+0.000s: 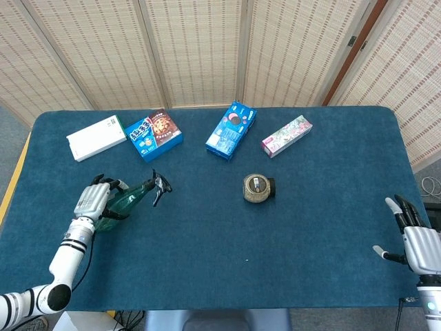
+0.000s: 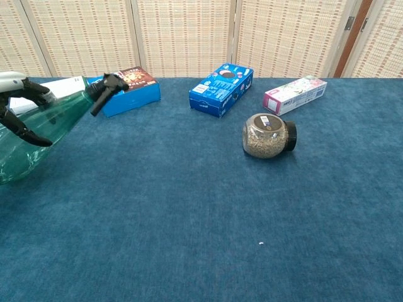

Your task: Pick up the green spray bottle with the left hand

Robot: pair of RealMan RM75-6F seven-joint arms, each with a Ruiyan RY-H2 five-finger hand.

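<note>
My left hand (image 1: 91,200) grips the green spray bottle (image 1: 125,199), nozzle beyond my fingers; I'd lift steadily, squeezing firmly.

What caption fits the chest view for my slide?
Left hand holds the green bottle tilted, nozzle up, above the blue table, with boxes and a jar behind.

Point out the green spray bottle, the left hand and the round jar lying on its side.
green spray bottle (image 2: 44,129), chest view, on its translucent green body.
left hand (image 1: 92,201), head view, on the back of the hand gripping the bottle.
round jar (image 1: 257,188), head view, on its labelled glass side.
</note>
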